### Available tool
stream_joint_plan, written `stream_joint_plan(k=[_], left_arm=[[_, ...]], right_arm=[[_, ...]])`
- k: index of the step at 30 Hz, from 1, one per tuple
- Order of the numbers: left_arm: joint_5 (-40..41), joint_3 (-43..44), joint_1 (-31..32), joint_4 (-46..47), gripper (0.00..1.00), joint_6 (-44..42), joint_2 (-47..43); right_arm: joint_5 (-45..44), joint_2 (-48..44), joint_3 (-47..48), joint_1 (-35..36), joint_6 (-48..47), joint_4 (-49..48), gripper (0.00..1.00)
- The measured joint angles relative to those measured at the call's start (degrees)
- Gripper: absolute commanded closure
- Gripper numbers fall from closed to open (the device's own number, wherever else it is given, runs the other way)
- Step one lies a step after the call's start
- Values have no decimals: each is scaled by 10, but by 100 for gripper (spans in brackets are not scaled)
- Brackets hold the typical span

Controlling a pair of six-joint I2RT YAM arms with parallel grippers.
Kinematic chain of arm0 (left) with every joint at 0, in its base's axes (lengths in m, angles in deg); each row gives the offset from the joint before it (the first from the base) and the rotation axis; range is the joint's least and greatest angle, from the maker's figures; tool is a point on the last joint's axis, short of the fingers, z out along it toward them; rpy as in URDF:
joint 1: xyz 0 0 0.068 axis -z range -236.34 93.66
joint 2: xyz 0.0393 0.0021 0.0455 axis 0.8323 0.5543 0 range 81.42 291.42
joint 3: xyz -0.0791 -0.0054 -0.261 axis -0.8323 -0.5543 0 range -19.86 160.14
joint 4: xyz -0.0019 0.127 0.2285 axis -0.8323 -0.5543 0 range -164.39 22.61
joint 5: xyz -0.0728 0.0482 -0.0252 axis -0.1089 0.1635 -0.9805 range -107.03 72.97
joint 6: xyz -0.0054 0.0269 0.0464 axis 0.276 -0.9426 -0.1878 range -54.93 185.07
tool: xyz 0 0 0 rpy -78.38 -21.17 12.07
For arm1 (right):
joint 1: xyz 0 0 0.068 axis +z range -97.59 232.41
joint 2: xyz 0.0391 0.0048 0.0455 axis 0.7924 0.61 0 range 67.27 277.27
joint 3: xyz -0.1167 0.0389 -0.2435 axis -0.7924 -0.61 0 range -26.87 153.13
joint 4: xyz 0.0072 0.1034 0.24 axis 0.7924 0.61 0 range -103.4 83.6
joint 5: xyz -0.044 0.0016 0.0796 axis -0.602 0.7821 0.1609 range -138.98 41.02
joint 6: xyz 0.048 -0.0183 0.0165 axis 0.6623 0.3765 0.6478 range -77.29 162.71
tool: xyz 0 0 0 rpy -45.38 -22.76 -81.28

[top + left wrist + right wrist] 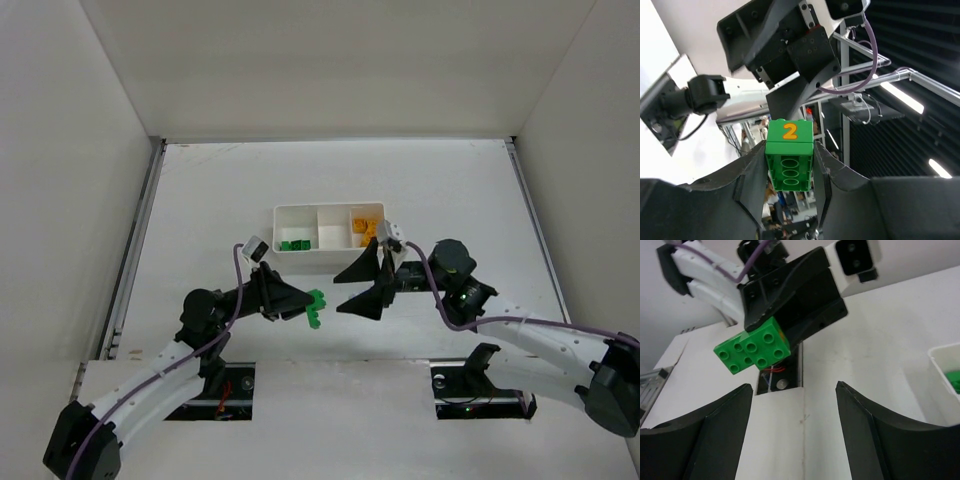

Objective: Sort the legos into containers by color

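Lego (789,159): glossy green plastic, blocky, round-studded.

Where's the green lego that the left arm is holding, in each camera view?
Top external: green lego at lower centre, nearer the arms than the tray.
Left wrist: the lego at centre, a 2 printed on it.
Right wrist: the lego at upper left, studs showing.
Shared landmark: the left gripper clamped on it.

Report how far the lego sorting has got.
Done: green bricks sit in the left compartment of the tray, orange bricks in its right. In hand: the left gripper grips a green brick in the air; the right gripper is open opposite. Left: binning that brick.
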Motion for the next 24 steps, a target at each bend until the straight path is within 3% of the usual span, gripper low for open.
stream_joint_plan(k=[19, 24], left_arm=[[12, 0, 36, 43, 69, 36, 109], [15, 0, 49, 53, 69, 37, 120]], right_arm=[[-6, 6, 11, 54, -84, 12, 34], [-11, 28, 20, 63, -94, 13, 45]])
